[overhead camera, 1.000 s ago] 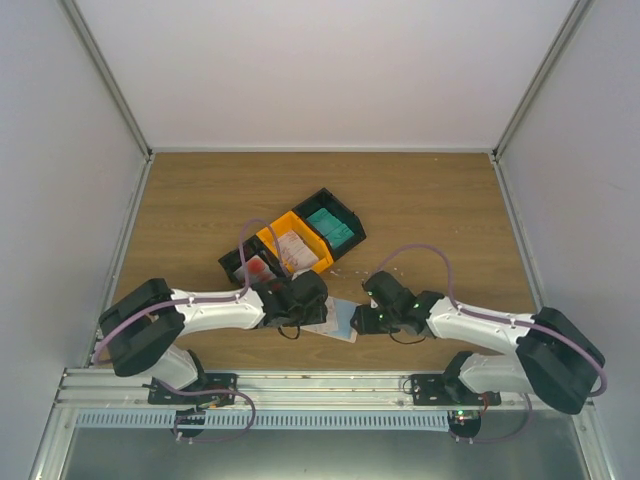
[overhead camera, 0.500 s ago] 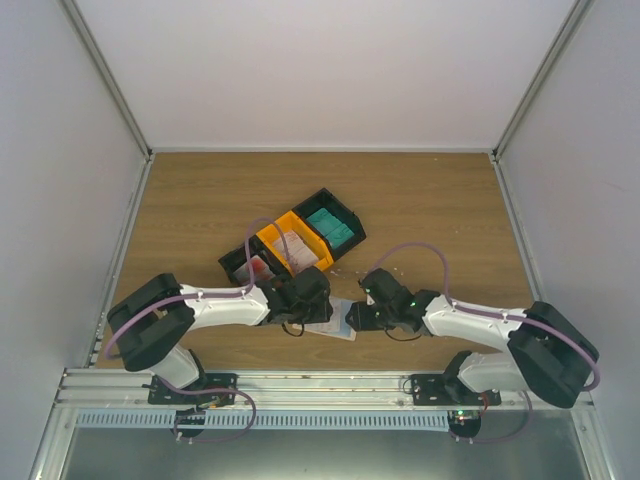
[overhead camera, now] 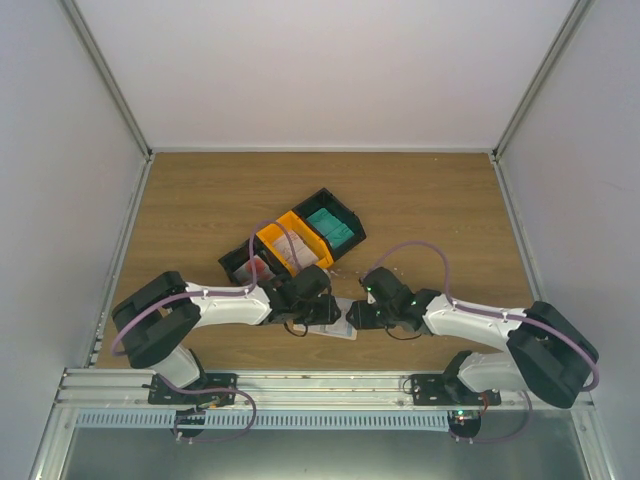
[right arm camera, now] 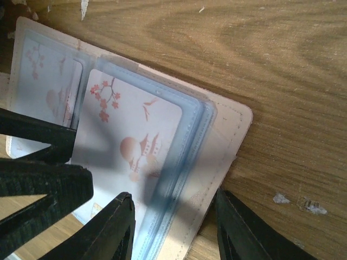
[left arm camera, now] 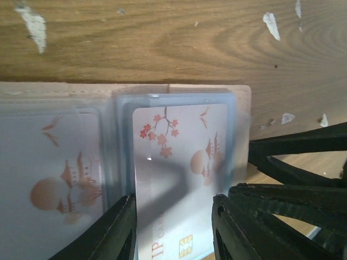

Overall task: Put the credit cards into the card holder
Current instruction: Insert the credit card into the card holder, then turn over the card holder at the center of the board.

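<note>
The beige card holder (overhead camera: 338, 322) lies open on the wood between both grippers, its pale blue pockets (left arm camera: 122, 135) facing up. A white credit card (left arm camera: 179, 173) with red blossoms sits partly inside the right pocket, its chip end sticking out. My left gripper (left arm camera: 173, 230) is shut on that card, one finger on each long edge. Another blossom card (left arm camera: 54, 173) is in the left pocket. My right gripper (right arm camera: 173, 230) stands open astride the holder's (right arm camera: 230, 127) outer edge, one fingertip over the pocket, the other on the wood. A teal card (overhead camera: 330, 228) lies in a tray.
The joined black and orange trays (overhead camera: 272, 238) stand just behind the grippers, with more cards inside. Small white scraps (left arm camera: 32, 24) dot the wood around the holder. Grey walls close in the table on three sides. Both grippers nearly touch each other.
My left gripper moved right toward the holder and its jaws narrowed onto the card. The right gripper shifted slightly and then stayed put.
</note>
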`<state>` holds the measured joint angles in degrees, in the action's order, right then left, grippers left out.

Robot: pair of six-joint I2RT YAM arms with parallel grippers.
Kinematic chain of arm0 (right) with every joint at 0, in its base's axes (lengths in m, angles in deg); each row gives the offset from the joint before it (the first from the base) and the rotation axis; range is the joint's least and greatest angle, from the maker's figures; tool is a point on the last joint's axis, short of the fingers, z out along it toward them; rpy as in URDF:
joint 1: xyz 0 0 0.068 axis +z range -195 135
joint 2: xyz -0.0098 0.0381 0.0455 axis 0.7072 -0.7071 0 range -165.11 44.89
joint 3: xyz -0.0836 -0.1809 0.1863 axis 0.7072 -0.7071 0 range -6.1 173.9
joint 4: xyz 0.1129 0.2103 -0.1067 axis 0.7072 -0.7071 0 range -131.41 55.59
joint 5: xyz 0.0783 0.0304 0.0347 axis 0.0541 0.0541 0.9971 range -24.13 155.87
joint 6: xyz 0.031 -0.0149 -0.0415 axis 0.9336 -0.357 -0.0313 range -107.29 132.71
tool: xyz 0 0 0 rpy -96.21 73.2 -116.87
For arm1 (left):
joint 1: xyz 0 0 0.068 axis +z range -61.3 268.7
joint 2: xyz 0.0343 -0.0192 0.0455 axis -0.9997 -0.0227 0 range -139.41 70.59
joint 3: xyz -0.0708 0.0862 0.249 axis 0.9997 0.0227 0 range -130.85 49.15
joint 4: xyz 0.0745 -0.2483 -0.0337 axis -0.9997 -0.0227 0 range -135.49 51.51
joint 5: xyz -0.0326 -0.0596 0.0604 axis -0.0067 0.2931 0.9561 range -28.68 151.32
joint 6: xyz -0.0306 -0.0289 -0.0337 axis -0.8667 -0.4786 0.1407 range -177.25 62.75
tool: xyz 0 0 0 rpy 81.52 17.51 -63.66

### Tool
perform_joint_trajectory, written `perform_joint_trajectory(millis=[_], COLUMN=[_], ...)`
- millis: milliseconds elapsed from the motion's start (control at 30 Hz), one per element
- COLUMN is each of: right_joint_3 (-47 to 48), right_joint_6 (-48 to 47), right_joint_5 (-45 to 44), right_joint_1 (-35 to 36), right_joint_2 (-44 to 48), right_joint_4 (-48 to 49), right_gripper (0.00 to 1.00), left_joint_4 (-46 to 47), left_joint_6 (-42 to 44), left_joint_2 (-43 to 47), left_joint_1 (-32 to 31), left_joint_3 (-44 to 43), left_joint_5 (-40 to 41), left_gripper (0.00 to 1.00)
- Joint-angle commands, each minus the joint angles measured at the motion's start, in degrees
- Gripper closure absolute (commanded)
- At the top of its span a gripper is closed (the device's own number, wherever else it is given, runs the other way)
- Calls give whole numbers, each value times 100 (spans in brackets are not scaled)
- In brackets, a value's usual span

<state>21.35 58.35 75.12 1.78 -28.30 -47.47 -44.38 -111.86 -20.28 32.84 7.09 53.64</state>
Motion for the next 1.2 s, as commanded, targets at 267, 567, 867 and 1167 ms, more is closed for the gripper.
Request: perform_joint_trajectory(millis=[267, 567, 867, 1167], right_joint_3=[-54, 351, 1151, 661], right_joint_6=[-142, -155, -633, -365], right_joint_5=[-219, -1808, -1860, -206], right_joint_1=[-105, -123, -246, -274], right_joint_2=[180, 1350, 1477, 1127], right_joint_4=[-197, -1316, -1490, -1094], right_gripper=[58, 53, 45, 65], left_joint_4=[1009, -776, -2921, -1341], left_joint_6=[213, 1084, 2062, 1483], left_joint_2=[51, 728, 806, 679], left_joint_1=[118, 159, 437, 386], left_joint_3=[240, -527, -1911, -885], left_joint_5=[-867, -67, 972, -764], left_gripper=[55, 31, 21, 60])
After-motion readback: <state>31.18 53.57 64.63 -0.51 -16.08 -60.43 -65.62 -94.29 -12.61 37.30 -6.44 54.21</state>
